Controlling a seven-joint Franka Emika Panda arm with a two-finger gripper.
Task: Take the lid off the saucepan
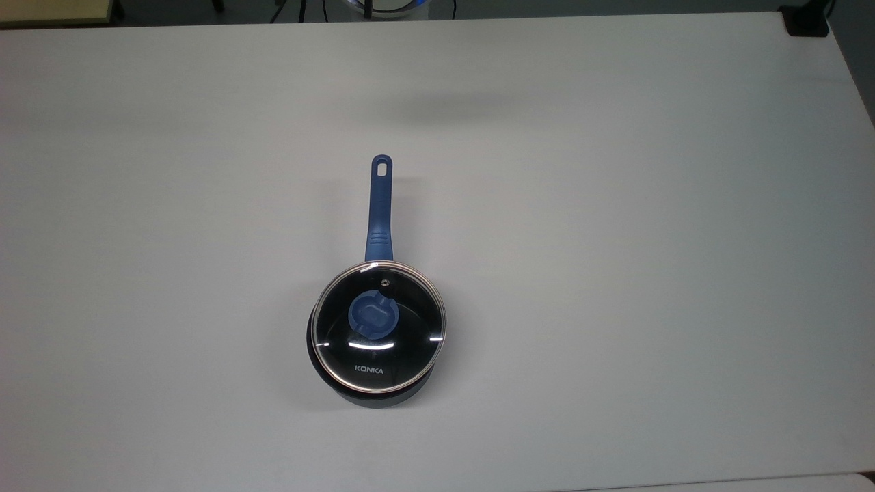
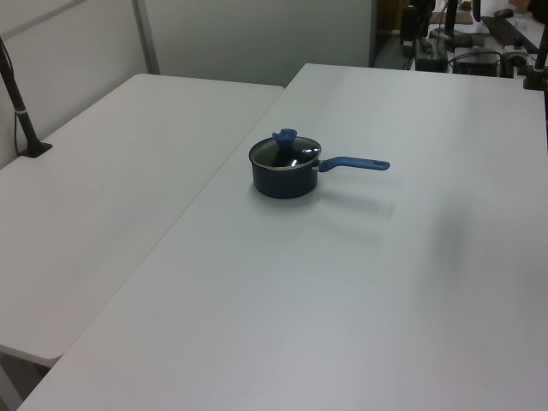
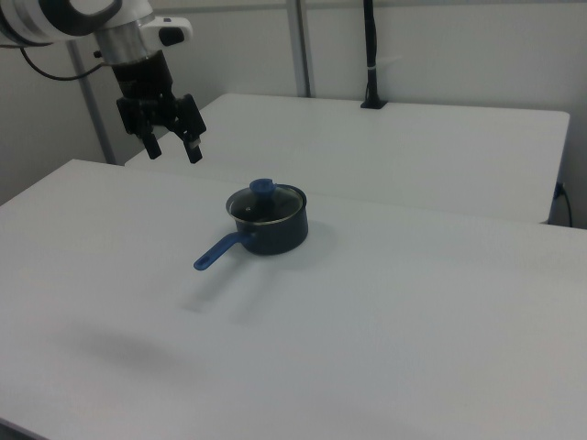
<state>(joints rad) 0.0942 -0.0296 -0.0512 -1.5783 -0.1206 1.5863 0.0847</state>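
With its jaws spread and empty, the gripper [image 3: 172, 147] hangs well apart from the saucepan [image 3: 269, 228], so it should centre over the lid's [image 1: 379, 326] blue knob [image 1: 373, 315], pinch it squarely and lift straight up.

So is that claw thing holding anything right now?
End effector: open, holding nothing, up in the air away from the saucepan.

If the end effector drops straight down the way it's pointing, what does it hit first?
Probably bare table. In the right view the end effector hangs open, pointing down, to the right view's left of the saucepan and lid; depth is unclear.
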